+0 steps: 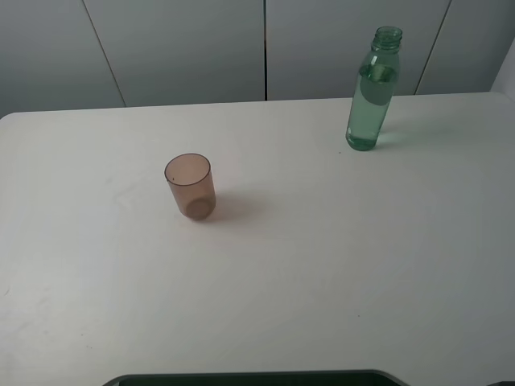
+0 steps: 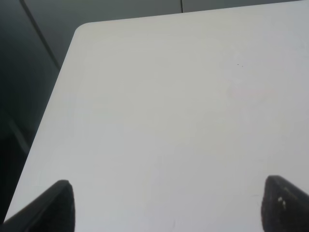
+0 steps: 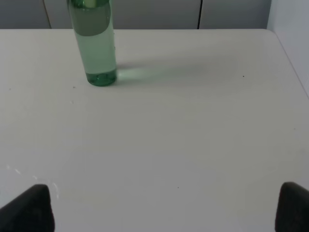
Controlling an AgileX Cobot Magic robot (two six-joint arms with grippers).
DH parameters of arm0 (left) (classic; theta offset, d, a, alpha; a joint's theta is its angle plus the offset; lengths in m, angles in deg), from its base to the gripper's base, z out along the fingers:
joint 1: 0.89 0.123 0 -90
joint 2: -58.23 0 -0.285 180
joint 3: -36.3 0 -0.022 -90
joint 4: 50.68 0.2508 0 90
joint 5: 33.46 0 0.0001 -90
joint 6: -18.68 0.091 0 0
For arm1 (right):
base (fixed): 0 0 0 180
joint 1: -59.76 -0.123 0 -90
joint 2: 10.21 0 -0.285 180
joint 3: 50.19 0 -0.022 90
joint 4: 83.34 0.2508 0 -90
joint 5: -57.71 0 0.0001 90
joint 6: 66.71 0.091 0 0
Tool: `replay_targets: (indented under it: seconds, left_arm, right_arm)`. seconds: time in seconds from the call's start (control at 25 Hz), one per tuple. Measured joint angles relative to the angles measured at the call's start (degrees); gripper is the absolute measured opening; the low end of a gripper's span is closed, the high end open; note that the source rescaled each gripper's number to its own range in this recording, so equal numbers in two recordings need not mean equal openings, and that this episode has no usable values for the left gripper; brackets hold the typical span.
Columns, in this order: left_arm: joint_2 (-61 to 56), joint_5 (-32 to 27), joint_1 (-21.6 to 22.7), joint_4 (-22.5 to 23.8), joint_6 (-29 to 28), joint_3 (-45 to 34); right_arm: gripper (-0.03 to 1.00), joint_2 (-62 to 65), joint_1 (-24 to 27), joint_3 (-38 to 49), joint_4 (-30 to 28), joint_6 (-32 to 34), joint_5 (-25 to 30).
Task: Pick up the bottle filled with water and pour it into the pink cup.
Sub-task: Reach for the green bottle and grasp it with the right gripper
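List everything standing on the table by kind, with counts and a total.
bottle (green-tinted, see-through, no cap, water inside): 1
pink cup (translucent, no handle): 1
Total: 2

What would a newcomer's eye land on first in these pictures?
The tall green-tinted bottle, uncapped and mostly full of water, stands upright at the far right of the table. The pink cup stands left of centre, well apart from it, looking empty.
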Motion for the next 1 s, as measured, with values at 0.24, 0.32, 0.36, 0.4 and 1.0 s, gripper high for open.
replay_targets:
  seconds: [0.24, 0.32, 0.36, 0.4, 1.0]
  left_arm:
    - [0.00, 0.00, 0.00, 0.00, 0.00, 0.00]
    - [0.00, 0.00, 0.00, 0.00, 0.00, 0.00]
    - [0.00, 0.00, 0.00, 0.00, 0.00, 0.00]
    - [0.00, 0.00, 0.00, 0.00, 0.00, 0.00]
    - [0.00, 0.00, 0.00, 0.00, 0.00, 0.00]
  right_arm:
    - [0.99, 0.00, 0.00, 0.00, 0.00, 0.00, 0.00]
    - [0.99, 0.00, 0.00, 0.00, 0.00, 0.00, 0.00]
    - [0.99, 0.00, 0.00, 0.00, 0.00, 0.00, 0.00]
    - [0.99, 0.00, 0.00, 0.00, 0.00, 0.00, 0.00]
    - [0.99, 0.00, 0.00, 0.00, 0.06, 0.28, 0.00]
